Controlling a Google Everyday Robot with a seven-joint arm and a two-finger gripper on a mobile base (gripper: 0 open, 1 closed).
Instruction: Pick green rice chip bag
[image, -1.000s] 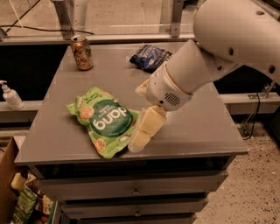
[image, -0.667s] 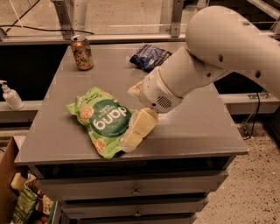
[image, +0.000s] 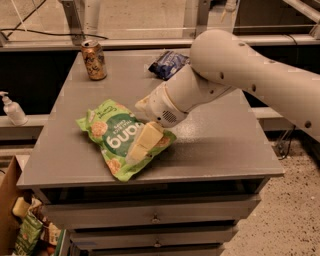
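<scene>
Lettering reading "dang", white on a dark green oval and upside down to the camera, marks the green rice chip bag (image: 102, 127), which lies flat near the front left of the grey table (image: 225, 145). My gripper (image: 140, 148) is down over the bag's right end, covering part of the print; my jaws stand wide open. Round rice-chip pictures dot the crinkly wrapper. Behind, a bronze can (image: 94, 60) stands upright at the far left, its label unreadable. A dark blue chip bag (image: 167, 64) lies partly hidden by my smooth white arm (image: 240, 70). A pump bottle (image: 12, 109) sits at left; drawers (image: 155, 217) run beneath.
</scene>
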